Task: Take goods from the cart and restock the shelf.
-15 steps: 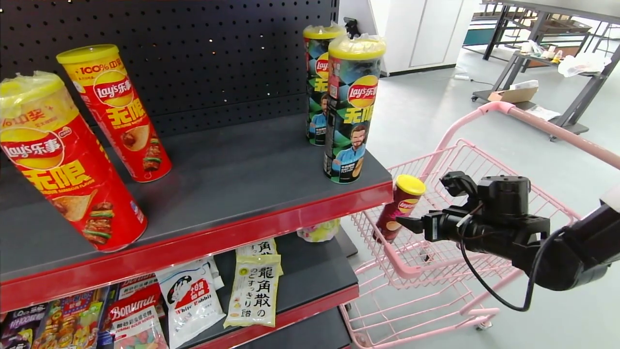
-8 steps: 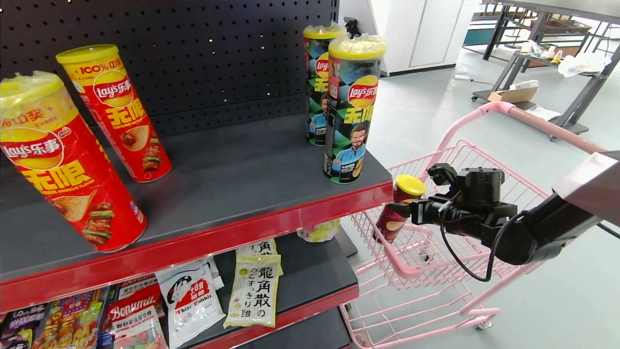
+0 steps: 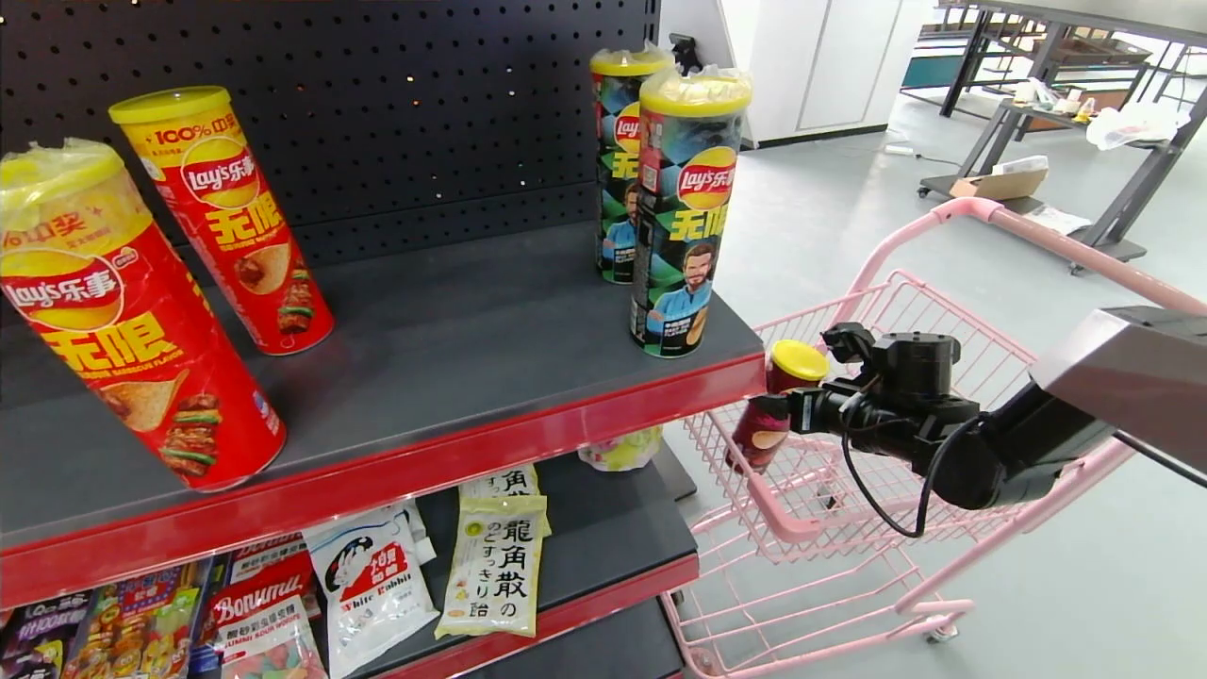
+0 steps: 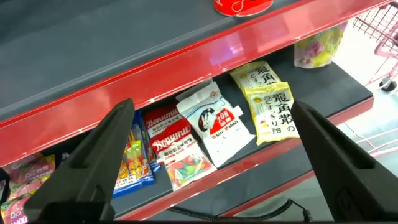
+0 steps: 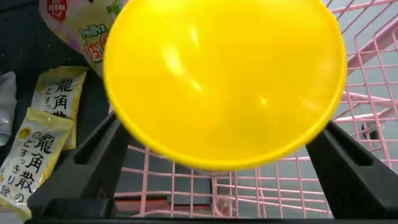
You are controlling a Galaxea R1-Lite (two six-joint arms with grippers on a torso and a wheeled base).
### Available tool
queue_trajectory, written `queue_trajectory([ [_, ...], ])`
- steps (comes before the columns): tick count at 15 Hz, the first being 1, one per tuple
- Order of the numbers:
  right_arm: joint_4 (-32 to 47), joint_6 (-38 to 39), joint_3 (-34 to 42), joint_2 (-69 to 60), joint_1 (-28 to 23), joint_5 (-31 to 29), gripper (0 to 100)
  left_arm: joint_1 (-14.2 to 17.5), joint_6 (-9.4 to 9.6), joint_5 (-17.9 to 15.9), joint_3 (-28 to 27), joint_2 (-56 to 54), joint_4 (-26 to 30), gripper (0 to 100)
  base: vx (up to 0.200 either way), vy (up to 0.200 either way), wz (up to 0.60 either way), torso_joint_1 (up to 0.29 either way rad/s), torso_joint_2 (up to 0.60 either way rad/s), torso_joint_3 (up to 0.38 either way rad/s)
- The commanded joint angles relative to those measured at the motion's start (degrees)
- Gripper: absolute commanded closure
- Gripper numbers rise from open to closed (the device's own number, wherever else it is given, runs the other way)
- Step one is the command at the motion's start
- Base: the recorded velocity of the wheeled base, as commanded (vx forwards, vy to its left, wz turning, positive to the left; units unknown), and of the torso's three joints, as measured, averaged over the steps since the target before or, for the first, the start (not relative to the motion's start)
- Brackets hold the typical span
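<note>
A dark red chip can with a yellow lid stands tilted in the near corner of the pink cart. My right gripper is at the can's upper body, open, one finger on each side of it. In the right wrist view the yellow lid sits between the two black fingers. My left gripper hangs open and holds nothing in front of the lower shelf's snack bags.
The top shelf holds two red chip cans at the left and two dark green ones at its right end, with bare board between. Its red front edge runs close to the cart. Candy bags lie below.
My right arm has moved left across the cart, and its fingers now straddle the red can. The can and the shelf goods have not moved.
</note>
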Motion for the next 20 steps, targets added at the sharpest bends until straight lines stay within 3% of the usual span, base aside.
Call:
queue_trajectory([
  [1,-0.1,0.8,-1.9,2.5,0.3,0.0,0,0.0,-0.01,0.1,0.3,0.1,0.0,0,0.0,0.0,0.0,0.0,0.0,0.0],
  [3,-0.2,1.2,-3.5,4.0,0.3,0.0,0,0.0,-0.01,0.1,0.2,0.1,0.0,0,0.0,0.0,0.0,0.0,0.0,0.0],
  [4,-0.2,1.3,-4.2,4.4,0.4,0.0,100,0.0,-0.01,0.2,0.2,0.1,0.0,0,0.0,0.0,0.0,0.0,0.0,0.0],
  [10,-0.8,1.9,-2.8,3.4,1.3,-0.3,100,0.1,0.08,0.2,-0.3,0.0,0.0,0,0.0,0.0,0.0,0.0,0.0,0.0],
  [17,-1.2,-2.7,11.0,-21.0,-2.9,-0.4,100,0.1,0.08,-0.1,-2.7,0.6,-0.1,0,0.0,0.0,0.0,0.0,0.0,0.0],
  [19,2.6,-2.8,14.5,-29.0,-3.7,-0.5,100,0.1,0.08,0.0,-3.1,1.5,-0.2,0,0.0,0.0,0.0,0.0,0.0,0.0],
  [20,12.0,-2.7,15.2,-38.3,-4.3,-1.0,100,0.1,0.43,0.3,-4.1,2.8,-0.1,0,0.0,0.0,0.0,0.0,0.0,0.0],
])
